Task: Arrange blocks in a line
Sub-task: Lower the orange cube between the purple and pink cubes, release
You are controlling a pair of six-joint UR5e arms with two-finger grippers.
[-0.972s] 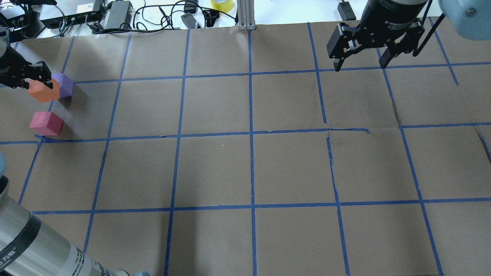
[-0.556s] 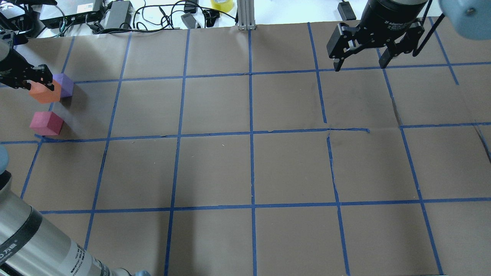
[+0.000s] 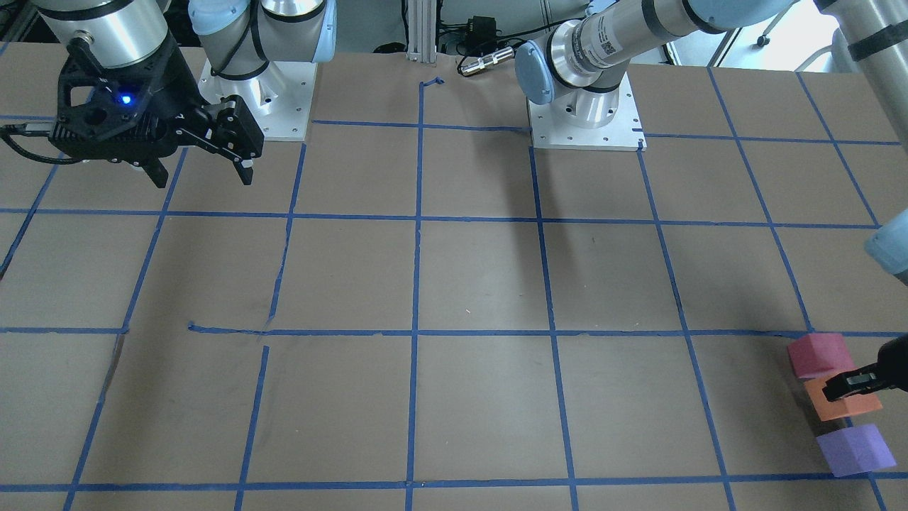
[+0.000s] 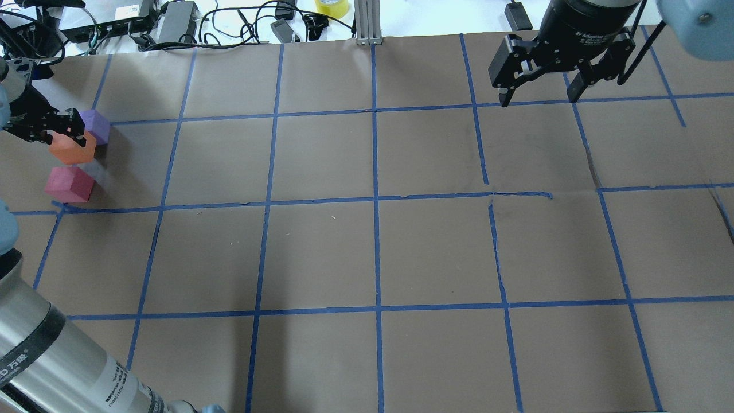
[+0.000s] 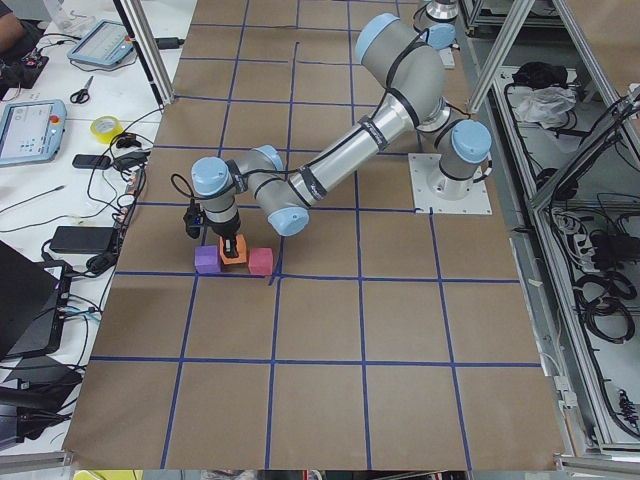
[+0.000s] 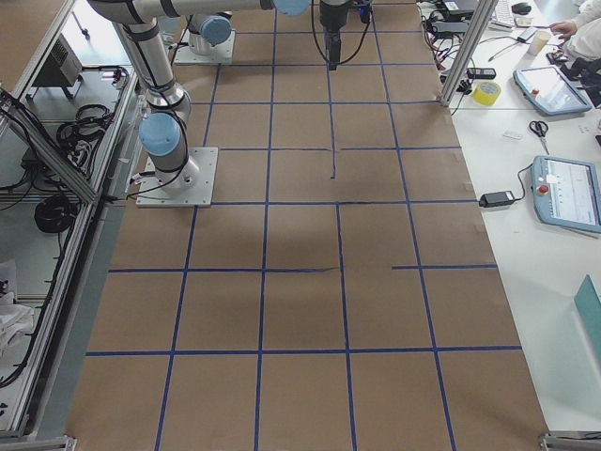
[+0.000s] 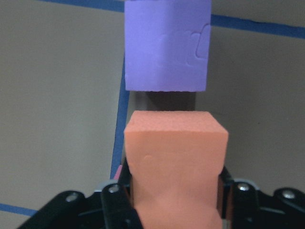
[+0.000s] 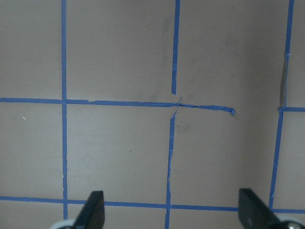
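My left gripper is shut on the orange block and holds it low, between the purple block and the red-pink block, at the table's far left. In the front-facing view the red-pink block, orange block and purple block form a rough row. The left wrist view shows the orange block between the fingers, a small gap from the purple block. The orange block does not touch the table. My right gripper is open and empty, high at the far right.
Brown paper with a blue tape grid covers the table. Cables, power bricks and a yellow tape roll lie beyond the far edge, beside an aluminium post. The blocks sit close to the table's left end.
My left gripper has lowered the orange block and shifted it a little toward the red-pink block, away from overlapping the purple one. The right arm has not moved.
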